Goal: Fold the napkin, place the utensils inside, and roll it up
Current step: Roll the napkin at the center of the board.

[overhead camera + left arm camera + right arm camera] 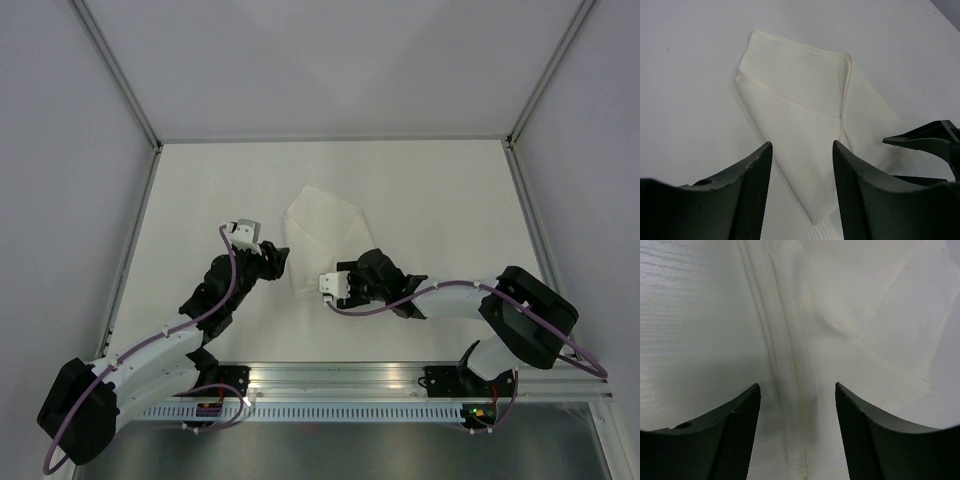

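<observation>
The napkin (322,225) lies folded into an angular white shape at the middle of the table, one flap lying over another. In the left wrist view the napkin (800,100) narrows to a point near my fingers. My left gripper (278,258) (802,145) stands open just left of that point, with nothing between its fingers. Over the napkin's lower right part my right gripper (350,275) (797,386) is open, with a hemmed edge of the napkin (840,315) running below the gap. Both right fingers show in the left wrist view. The utensils are out of view.
The white table (440,200) is bounded by grey walls with metal frame posts (135,110) at the back corners. An aluminium rail (400,375) with both arm bases runs along the near edge.
</observation>
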Tool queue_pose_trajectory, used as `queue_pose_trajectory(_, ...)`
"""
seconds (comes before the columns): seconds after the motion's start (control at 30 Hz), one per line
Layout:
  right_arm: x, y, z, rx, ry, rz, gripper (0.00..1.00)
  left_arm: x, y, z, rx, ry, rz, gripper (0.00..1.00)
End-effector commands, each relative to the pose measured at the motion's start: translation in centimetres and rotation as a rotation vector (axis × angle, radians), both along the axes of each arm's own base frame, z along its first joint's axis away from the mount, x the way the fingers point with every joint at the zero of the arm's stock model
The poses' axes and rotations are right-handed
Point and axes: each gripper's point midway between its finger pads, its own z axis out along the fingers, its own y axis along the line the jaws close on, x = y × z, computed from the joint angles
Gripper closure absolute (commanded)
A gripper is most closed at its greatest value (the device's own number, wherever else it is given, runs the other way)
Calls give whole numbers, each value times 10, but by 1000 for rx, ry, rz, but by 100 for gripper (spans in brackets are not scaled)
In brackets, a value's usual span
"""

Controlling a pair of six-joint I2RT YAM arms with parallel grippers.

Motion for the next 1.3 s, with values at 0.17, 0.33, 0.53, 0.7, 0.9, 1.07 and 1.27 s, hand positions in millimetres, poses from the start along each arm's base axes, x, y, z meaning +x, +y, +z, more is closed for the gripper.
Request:
queue_pose_trajectory(0.17, 10, 2, -7, -23, -72, 6, 38, 9, -5, 16, -15, -24, 11, 43)
queue_pose_trajectory(0.33, 9, 1, -14, -60, -57, 21, 44, 11, -7, 16, -14, -26, 6, 43)
queue_pose_trajectory(0.53, 5, 0, -19, -93, -47, 38, 49, 11, -8, 15, -9, -28, -1, 43)
queue_pose_trajectory(0.7, 5, 2, -21, -104, -37, 43, 53, 9, -8, 15, -9, -28, -6, 43)
queue_pose_trajectory(0.9, 5, 2, -20, -101, -35, 40, 51, 6, -6, 16, -9, -26, -7, 43)
queue_pose_trajectory(1.07, 4, 7, -15, -82, -8, 32, 49, 7, -6, 19, -6, -32, -8, 43)
queue_pose_trajectory(1.27, 6, 15, -1, -62, 44, 21, 47, 8, -8, 16, 0, -23, -13, 43)
